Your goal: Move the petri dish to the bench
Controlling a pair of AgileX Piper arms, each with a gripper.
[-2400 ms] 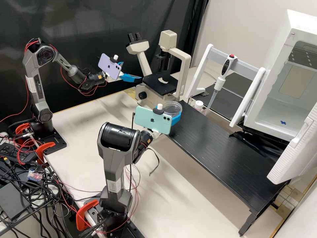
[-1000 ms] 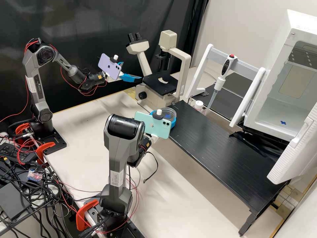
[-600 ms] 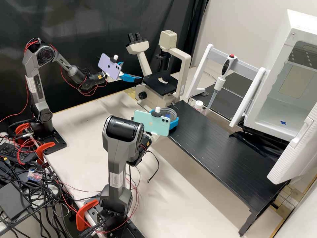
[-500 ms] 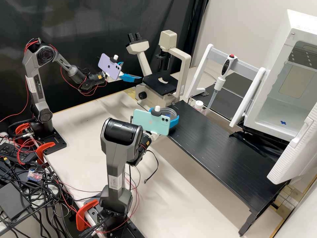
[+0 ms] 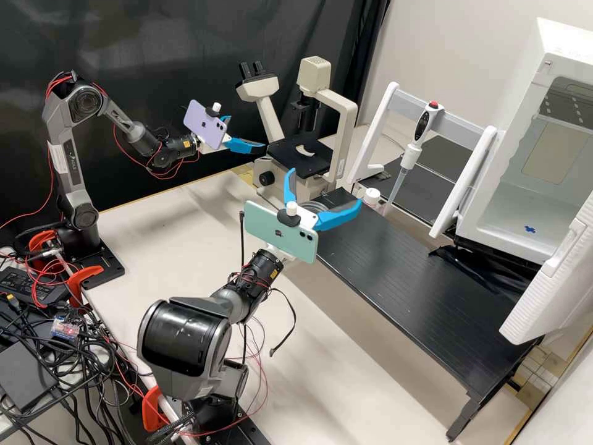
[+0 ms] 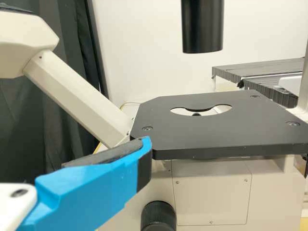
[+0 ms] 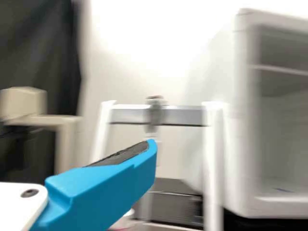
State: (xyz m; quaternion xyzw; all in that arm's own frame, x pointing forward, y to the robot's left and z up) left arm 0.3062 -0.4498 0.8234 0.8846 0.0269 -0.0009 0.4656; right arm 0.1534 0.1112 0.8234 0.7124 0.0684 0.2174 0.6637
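Two grippers are out over the work, and the right gripper [image 5: 326, 186] is much nearer to the petri dish [image 5: 314, 206] than the left gripper [image 5: 247, 133], which is beside the stage of the microscope [image 5: 287, 179]. In the high view, the two blue fingers of the right gripper stand wide apart and hold nothing; the left one also has its fingers parted, with nothing between them. The dish shows as a clear round rim at the corner of the black bench [image 5: 401, 272], on the microscope side, partly hidden by the white body of the right gripper. It seems to lie flat there, but I cannot tell from this angle if all of its base is supported. The relation which matters, I think, is height: the dish lies lower than the raised fingertips and close under the finger roots, and being round, it has no long axis to follow. So I judge that the placing is done or almost done, and what remains is to take the hand away. The next move should go up and back from the bench, with the fingers kept spread; if the hand swings sideways while low, it could catch the thin rim and push the dish over the edge.
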